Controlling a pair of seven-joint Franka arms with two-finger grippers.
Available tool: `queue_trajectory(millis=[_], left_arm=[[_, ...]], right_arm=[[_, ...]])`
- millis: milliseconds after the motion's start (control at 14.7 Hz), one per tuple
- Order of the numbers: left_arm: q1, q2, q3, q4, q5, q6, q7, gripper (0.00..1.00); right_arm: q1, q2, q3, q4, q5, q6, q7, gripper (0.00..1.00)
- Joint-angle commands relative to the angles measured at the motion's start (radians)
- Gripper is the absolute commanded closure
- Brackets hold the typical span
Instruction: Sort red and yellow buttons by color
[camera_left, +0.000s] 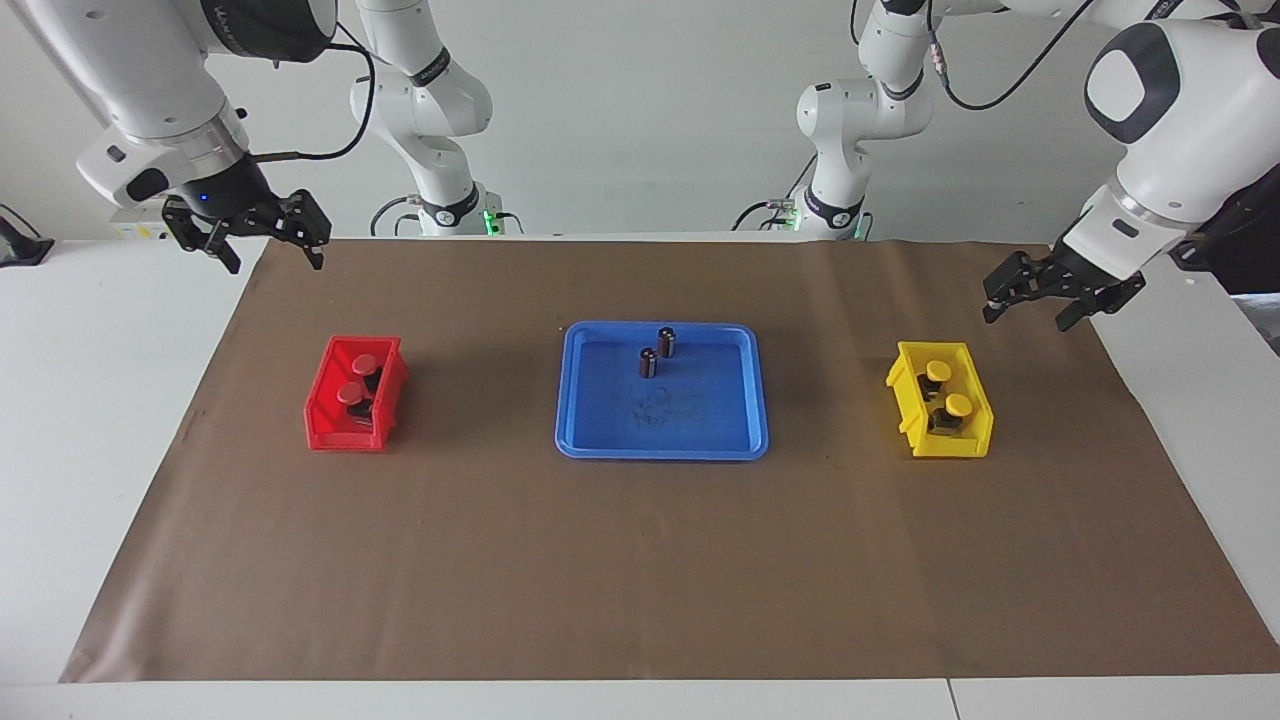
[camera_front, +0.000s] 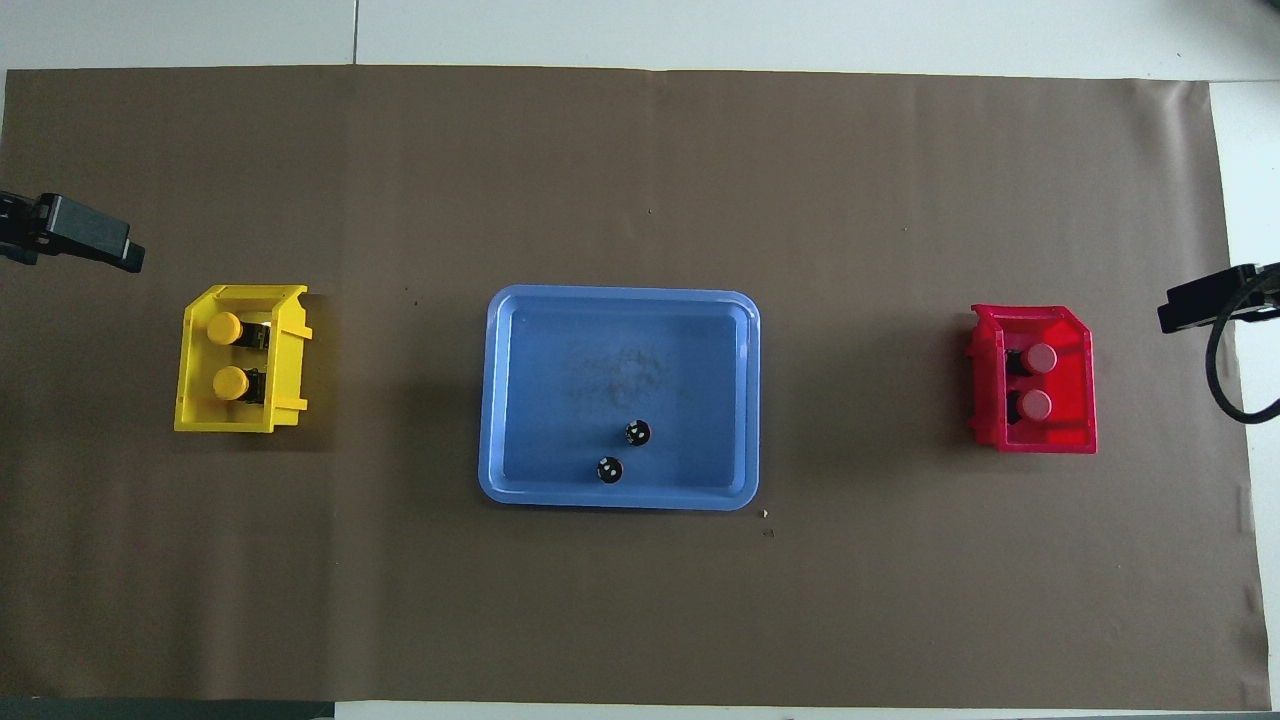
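Note:
Two red buttons (camera_left: 366, 362) (camera_left: 350, 393) lie in a red bin (camera_left: 340, 436) toward the right arm's end; they also show in the overhead view (camera_front: 1040, 357) (camera_front: 1036, 404). Two yellow buttons (camera_left: 937, 371) (camera_left: 958, 405) lie in a yellow bin (camera_left: 950, 446) toward the left arm's end, and show from overhead too (camera_front: 224, 328) (camera_front: 231, 382). My right gripper (camera_left: 276, 262) hangs open and empty over the mat's edge near the red bin. My left gripper (camera_left: 1025, 320) hangs open and empty beside the yellow bin, apart from it.
A blue tray (camera_left: 660, 442) sits mid-table between the bins. Two dark capless cylinders (camera_left: 667, 342) (camera_left: 648, 362) stand in its part nearer the robots. A brown mat (camera_left: 640, 560) covers the table.

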Motion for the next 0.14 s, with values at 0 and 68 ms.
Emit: queue_trajectory(millis=[0, 68], left_arm=[[-0.005, -0.014, 0.000, 0.018, -0.013, -0.055, -0.002, 0.00], [-0.014, -0.014, 0.002, 0.019, -0.013, -0.064, -0.003, 0.00]], right_arm=[[0.008, -0.004, -0.008, 0.002, 0.004, -0.012, 0.005, 0.00], [0.008, -0.004, -0.008, 0.002, 0.004, -0.012, 0.005, 0.00]])
